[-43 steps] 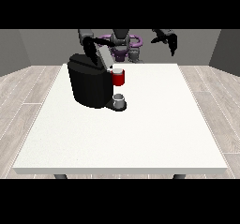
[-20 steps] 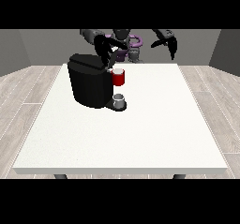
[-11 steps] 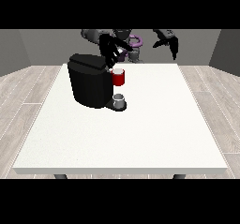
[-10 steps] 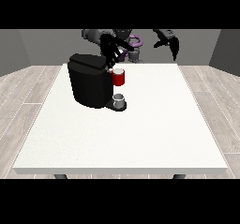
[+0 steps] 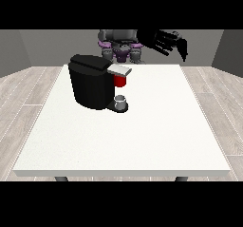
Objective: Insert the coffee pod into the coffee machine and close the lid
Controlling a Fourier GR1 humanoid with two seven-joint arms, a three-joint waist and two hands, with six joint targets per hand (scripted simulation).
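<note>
Coffee machine (image 5: 92, 82), black and boxy, sits on the far left part of a large white table (image 5: 142, 140). Its lid (image 5: 119, 70), with a pale grey front edge, lies flat across the top and juts toward the view's right. Just under that overhang shows a red thing at the machine (image 5: 120, 80). Lower down, on the machine's base plate, stands a small grey thing (image 5: 121, 101); whether it is a cup or the coffee pod cannot be told, and no pod shows plainly anywhere on the table.

Behind the table's far edge stands the humanoid robot (image 5: 121, 44), small, with a grey and purple torso. One black hand is raised high above the table's far right corner, well apart from the machine. Its fingers spread out fairly straight and the other hand hangs downward beside it; it has hold of nothing.
</note>
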